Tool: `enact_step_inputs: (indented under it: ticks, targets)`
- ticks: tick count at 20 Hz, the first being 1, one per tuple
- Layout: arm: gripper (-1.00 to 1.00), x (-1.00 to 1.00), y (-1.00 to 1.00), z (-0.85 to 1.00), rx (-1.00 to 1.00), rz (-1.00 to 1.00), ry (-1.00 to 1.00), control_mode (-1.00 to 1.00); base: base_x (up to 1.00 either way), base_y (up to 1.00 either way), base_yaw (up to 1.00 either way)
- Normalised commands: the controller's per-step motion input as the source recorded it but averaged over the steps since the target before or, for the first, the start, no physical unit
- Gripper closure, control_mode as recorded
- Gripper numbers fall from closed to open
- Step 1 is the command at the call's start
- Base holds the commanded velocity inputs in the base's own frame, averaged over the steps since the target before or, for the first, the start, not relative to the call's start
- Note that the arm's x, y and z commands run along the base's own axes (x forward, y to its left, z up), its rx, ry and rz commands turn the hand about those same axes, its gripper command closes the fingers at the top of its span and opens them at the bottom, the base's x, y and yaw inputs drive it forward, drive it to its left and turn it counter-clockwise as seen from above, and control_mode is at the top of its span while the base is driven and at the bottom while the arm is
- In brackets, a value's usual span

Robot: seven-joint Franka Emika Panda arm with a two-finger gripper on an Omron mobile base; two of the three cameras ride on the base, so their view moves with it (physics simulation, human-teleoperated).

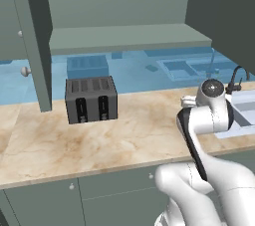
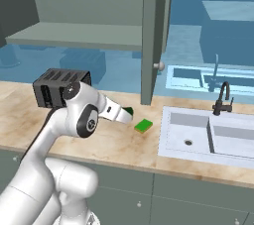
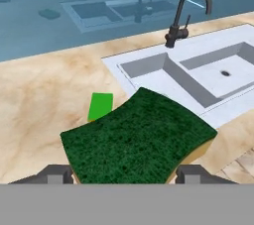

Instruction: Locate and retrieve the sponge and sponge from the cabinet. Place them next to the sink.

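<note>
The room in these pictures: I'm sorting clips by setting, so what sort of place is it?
A rendered kitchen, it seems: a marble-look counter holds a black toaster and a pale sink with a dark curved faucet, under a grey-green wall cabinet.

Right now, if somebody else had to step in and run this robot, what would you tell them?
Gripper: shut on the dark-topped sponge, carried above the counter beside the sink.
Bright green sponge: already lying on the counter left of the sink.
Cabinet: door open, no sponge visible on its shelf.
Left: set the held sponge down near the green one and let go.
</note>
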Motion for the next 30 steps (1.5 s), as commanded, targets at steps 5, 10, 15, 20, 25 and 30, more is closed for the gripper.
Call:
enact_step_inputs:
  ticks: [5, 10, 15, 20, 25, 30]
  targets:
    - [1.0, 0.07, -0.29, -0.32, 0.01, -0.03, 0.05, -1.0, 0.0, 0.0, 0.0]
    - [1.0, 0.0, -0.06, -0.3, 0.0, 0.0, 0.1, -1.0, 0.0, 0.0, 0.0]
    - [1.0, 0.05, -0.11, -0.29, 0.0, 0.0, 0.09, -1.0, 0.0, 0.0, 0.0]
    - [1.0, 0.03, -0.2, -0.25, 0.0, 0.0, 0.01, -1.0, 0.0, 0.0, 0.0]
    - [1.0, 0.07, -0.22, -0.26, 0.0, 0.0, 0.0, -1.0, 0.0, 0.0, 0.0]
    - [1.0, 0.07, -0.13, -0.31, 0.0, 0.01, 0.01, -1.0, 0.0, 0.0, 0.0]
